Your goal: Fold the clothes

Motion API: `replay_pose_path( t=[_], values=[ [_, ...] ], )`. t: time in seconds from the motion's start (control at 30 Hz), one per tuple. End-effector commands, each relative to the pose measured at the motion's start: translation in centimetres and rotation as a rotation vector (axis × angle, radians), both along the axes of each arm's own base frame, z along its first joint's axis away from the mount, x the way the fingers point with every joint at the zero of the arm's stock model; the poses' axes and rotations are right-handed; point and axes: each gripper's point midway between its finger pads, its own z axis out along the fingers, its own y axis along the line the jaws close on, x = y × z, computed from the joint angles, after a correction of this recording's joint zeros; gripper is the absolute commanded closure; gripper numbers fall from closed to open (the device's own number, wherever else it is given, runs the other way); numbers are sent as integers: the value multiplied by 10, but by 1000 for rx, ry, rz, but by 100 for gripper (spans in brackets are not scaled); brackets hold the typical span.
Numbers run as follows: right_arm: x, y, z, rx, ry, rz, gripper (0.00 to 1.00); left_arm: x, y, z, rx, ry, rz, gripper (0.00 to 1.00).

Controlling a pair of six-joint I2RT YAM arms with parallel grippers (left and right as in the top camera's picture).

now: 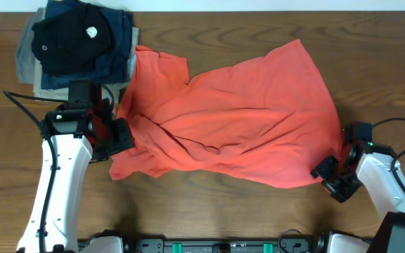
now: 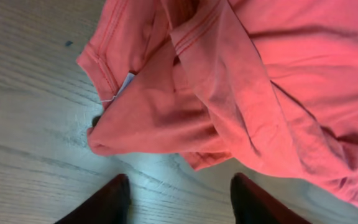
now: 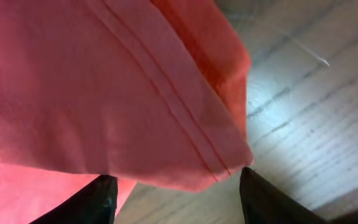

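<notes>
In the middle of the surface [image 1: 209, 214] the coral T-shirt [image 1: 238, 119] lies crumpled, its sleeve edge touching the folded dark stack [image 1: 76, 42]. Left fingers [image 2: 112, 202] are spread and empty, just short of the collar end. Right fingers [image 3: 269, 199] are spread either side of the hem corner, not pinching. We judge flattening comes first: pinch both ends firmly, pull apart evenly, and keep clear of the stack.

Folded garments [image 1: 76, 42] are crowding the table [image 1: 209, 211] at eleven o'clock, touching the coral T-shirt [image 1: 245, 119]; bare wood is lying open at six and two o'clock.
</notes>
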Motion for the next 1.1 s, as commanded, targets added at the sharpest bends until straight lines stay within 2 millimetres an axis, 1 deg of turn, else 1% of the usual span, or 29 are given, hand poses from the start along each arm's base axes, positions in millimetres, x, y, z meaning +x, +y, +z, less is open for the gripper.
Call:
replay_pose_path(
  t=[0.0, 0.1, 0.17, 0.33, 0.4, 0.43, 0.47, 0.5, 0.6, 0.63, 0.67, 0.7, 0.73, 0.77, 0.83, 0.87, 0.9, 0.97, 1.0, 1.03, 1.07],
  values=[
    [-1, -2, -2, -5, -4, -36, 37, -2, 2, -3, 12, 15, 0, 43],
    [0, -3, -3, -7, -10, -37, 31, -2, 2, -3, 12, 16, 0, 42],
    [-1, -4, -3, -12, -6, -43, 29, -2, 2, -3, 11, 18, 0, 42],
    [-2, -12, -3, -29, -2, -75, 28, -3, 2, -4, 12, 23, 0, 41],
    [-4, -14, -3, -28, 2, -90, 29, -3, 2, -4, 12, 22, 0, 41],
    [-4, -15, -3, -28, 3, -91, 31, -3, 2, -4, 12, 22, 0, 41],
    [-5, -16, -3, -28, 5, -94, 35, -3, 2, -4, 11, 22, 0, 41],
    [-5, -16, -3, -27, 5, -96, 43, -3, 2, -4, 11, 22, 0, 41],
    [-5, -17, -3, -28, 1, -97, 59, -3, 2, -4, 11, 22, 0, 41],
    [-5, -17, -3, -28, 1, -97, 68, -3, 2, -4, 11, 22, 0, 41],
    [-5, -17, -3, -28, 2, -97, 72, -3, 2, -4, 11, 22, 0, 41],
    [-5, -16, -3, -27, 3, -97, 74, -4, 2, -4, 11, 23, 0, 41],
    [-5, -16, -3, -27, 5, -97, 73, -4, 2, -4, 11, 25, 0, 41],
    [-6, -16, -3, -27, 7, -97, 70, -5, 2, -4, 11, 27, 0, 41],
    [-8, -16, -3, -25, 13, -97, 55, -6, 2, -4, 11, 33, 0, 40],
    [-8, -16, -3, -25, 16, -97, 51, -6, 2, -4, 11, 34, 0, 41],
    [-9, -15, -3, -24, 18, -96, 49, -6, 2, -4, 11, 34, 0, 41],
    [-9, -16, -4, -25, 22, -96, 51, -6, 2, -4, 11, 34, 0, 40],
    [-10, -16, -4, -26, 26, -96, 55, -6, 2, -4, 11, 34, 0, 41],
    [-10, -16, -5, -25, 32, -96, 62, -6, 2, -4, 11, 34, 0, 40],
    [-11, -15, -7, -22, 41, -96, 73, -6, 2, -4, 11, 34, 0, 40]
  ],
)
